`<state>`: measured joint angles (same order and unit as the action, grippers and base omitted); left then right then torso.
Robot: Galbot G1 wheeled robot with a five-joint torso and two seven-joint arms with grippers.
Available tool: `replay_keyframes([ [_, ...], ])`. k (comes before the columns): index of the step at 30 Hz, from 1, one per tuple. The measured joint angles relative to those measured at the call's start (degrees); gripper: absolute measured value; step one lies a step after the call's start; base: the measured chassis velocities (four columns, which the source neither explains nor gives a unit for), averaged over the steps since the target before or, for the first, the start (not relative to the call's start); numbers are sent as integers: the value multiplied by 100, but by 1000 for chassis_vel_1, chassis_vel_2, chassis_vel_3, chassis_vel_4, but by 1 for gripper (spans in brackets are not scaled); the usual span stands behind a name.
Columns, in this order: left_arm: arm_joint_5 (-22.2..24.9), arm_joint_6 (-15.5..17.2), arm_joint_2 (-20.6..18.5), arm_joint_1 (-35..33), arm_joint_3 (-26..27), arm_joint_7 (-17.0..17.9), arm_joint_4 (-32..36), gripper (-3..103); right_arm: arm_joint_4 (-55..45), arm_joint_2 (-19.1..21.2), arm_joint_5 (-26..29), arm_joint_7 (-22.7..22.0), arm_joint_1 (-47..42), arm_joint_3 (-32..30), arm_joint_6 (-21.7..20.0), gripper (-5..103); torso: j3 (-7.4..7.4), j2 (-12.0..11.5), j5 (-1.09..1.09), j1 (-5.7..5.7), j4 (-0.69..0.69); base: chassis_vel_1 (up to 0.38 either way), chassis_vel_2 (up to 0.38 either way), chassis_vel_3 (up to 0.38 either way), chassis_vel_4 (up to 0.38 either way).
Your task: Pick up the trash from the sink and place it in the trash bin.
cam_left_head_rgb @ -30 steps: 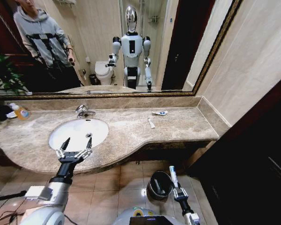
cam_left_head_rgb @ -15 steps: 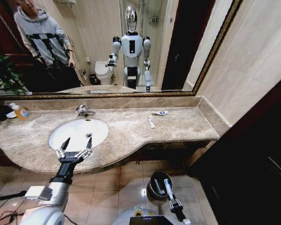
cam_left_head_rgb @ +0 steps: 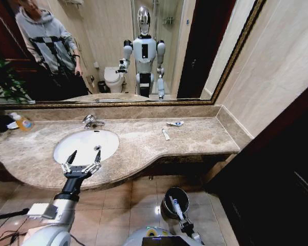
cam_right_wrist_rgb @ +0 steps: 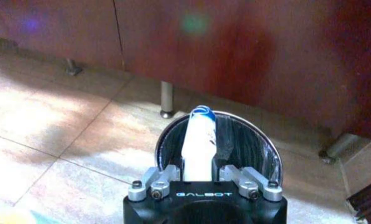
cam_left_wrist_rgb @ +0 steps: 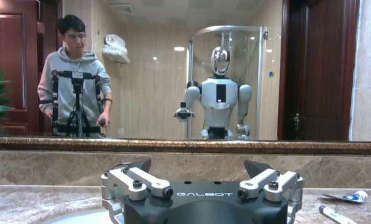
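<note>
You've got 4 pieces of trash, 2 tubes (cam_left_head_rgb: 166, 134) (cam_left_head_rgb: 175, 123) on the marble counter, 1 tube (cam_right_wrist_rgb: 198, 140) over the 1 trash bin (cam_right_wrist_rgb: 260, 144) and 1 already in it, plus 1 sink (cam_left_head_rgb: 87, 144) and 1 yellow-orange bottle (cam_left_head_rgb: 21, 122).

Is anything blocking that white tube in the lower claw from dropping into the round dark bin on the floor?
Nothing visible does. The right gripper holds the white tube with blue markings directly over the open mouth of the dark metallic bin.

A white tube (cam_left_head_rgb: 177, 208) with blue markings tilts over the round dark trash bin (cam_left_head_rgb: 168, 203) at lower centre; two more tubes (cam_left_head_rgb: 166, 134) lie on the marble right of the white oval sink (cam_left_head_rgb: 86, 145).
</note>
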<state>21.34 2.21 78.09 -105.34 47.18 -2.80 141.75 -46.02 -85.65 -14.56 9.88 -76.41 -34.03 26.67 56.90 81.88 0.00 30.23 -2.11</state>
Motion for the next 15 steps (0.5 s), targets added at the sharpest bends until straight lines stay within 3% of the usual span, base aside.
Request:
replay_keyframes([
  [15,0,0,0,0,0,0,0,100,735,45,-283,25,876,-20,-510,27,0,0,0,0,0,0,0,0,0],
])
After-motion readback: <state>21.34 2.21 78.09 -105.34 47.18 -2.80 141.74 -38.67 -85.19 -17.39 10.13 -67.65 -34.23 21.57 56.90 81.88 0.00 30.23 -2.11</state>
